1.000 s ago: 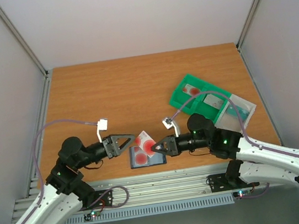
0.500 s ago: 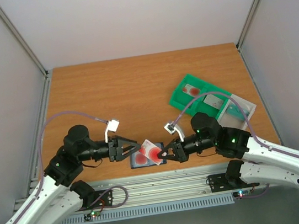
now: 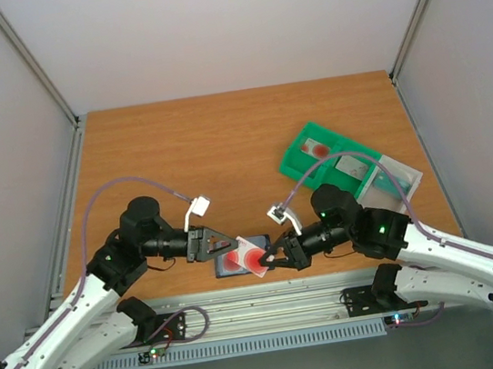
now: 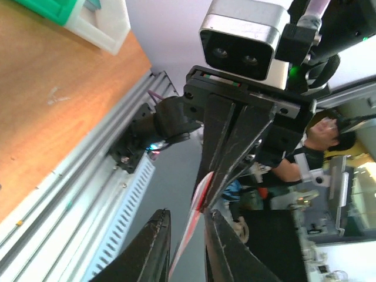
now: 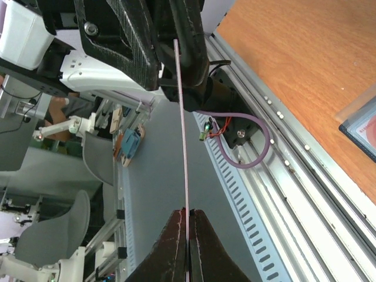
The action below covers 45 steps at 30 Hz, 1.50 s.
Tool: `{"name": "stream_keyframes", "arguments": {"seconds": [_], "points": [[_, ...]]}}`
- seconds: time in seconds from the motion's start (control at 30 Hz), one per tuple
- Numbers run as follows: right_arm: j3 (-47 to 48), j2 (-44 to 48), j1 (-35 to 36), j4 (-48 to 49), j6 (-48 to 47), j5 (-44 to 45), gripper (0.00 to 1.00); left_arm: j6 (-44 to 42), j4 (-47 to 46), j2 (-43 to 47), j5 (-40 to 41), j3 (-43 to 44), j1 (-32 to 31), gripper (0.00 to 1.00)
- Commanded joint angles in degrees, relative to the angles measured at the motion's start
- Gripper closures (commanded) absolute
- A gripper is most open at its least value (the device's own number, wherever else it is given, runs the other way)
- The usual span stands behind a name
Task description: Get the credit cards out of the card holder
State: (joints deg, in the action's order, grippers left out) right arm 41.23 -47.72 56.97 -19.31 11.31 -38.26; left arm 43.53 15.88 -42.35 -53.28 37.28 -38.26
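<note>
The right pincer (image 3: 270,259) is clenched on one credit card (image 3: 254,259), lifted off the counter (image 3: 222,142) and held high above it. The holder lies open and flat near the counter's front edge, with at least one more red-blotched card showing in it. The left pincer (image 3: 225,243) has its jaws on either side of the same card's far end. They stand a little apart, and nothing shows them pressing on it yet.

The main risk is the handover. In the right wrist view the card runs edge-on as a thin straight line between the two pincers, so each has only a narrow strip to hold. If the right pincer lets go before the left one bites, the card probably drops. It hangs close to the counter's edge and the rail below, so it could slide off out of reach.

If both clamp and the arms then pull out of line, the card may bend or twist free. A left jaw closing off-centre could push the card sideways instead of pinching it. A low move by either arm could also nudge the holder towards the edge.
</note>
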Motion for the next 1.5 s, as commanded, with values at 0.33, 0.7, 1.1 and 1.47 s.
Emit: {"name": "stream_keyframes", "arguments": {"seconds": [0.33, 0.7, 1.1, 1.47], "points": [[0.63, 1.54, 0.42, 0.18, 1.39, 5.35, 0.75, 2.32, -8.10, 0.49, -2.81, -2.71, -0.02, 1.00], [-7.43, 5.38, 0.42, 14.23, 15.89, 14.57, 0.55, 13.01, -23.20, 5.12, 13.72, -8.93, 0.02, 0.99], [-9.29, 3.94, 0.42, 23.72, 23.62, 19.71, 0.80, 15.07, -28.60, 4.69, 21.47, -9.02, -0.04, 1.00], [-13.28, 7.56, 0.40, 25.25, 27.52, 25.36, 0.84, 16.26, -29.25, 5.45, 22.19, -10.78, -0.01, 1.00]]}}
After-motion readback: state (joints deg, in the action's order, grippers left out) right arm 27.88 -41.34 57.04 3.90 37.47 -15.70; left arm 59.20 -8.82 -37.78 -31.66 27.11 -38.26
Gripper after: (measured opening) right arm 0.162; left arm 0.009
